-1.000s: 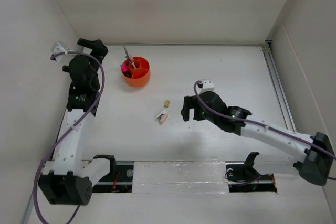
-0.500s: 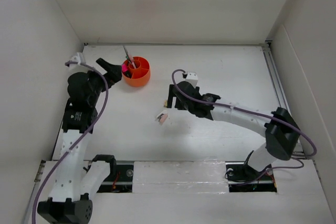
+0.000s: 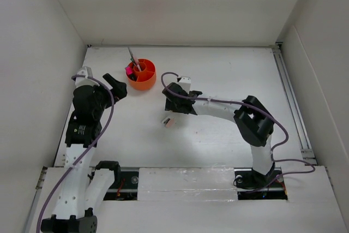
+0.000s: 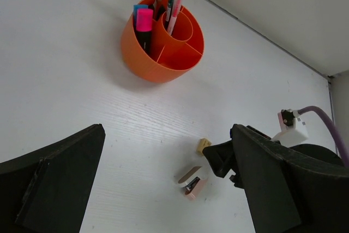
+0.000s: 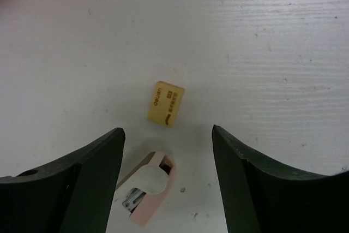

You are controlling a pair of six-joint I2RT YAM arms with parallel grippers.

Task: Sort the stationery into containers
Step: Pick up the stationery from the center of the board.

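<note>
The orange tub (image 3: 143,75) (image 4: 162,41) stands at the back left, with pink- and blue-capped markers (image 4: 143,21) in an outer section and thin pens (image 4: 173,5) in its central cup. A tan eraser (image 5: 166,103) (image 4: 204,145) lies on the table just beyond the tips of my right gripper (image 5: 166,133) (image 3: 173,105), which is open with nothing between its fingers. A pink-and-white mini stapler (image 5: 146,190) (image 3: 168,120) lies below it, near the left finger. My left gripper (image 4: 167,132) (image 3: 115,84) is wide open and empty, left of the tub.
White walls close in the table at the left, back and right. A metal rail (image 3: 289,88) runs along the right side. The right arm stretches across the table's middle, its purple cable (image 3: 218,101) looping above it.
The right arm has swung left until its gripper is over the tan eraser, and its jaws have narrowed somewhat. The left gripper has come down and right, nearer the tub.
</note>
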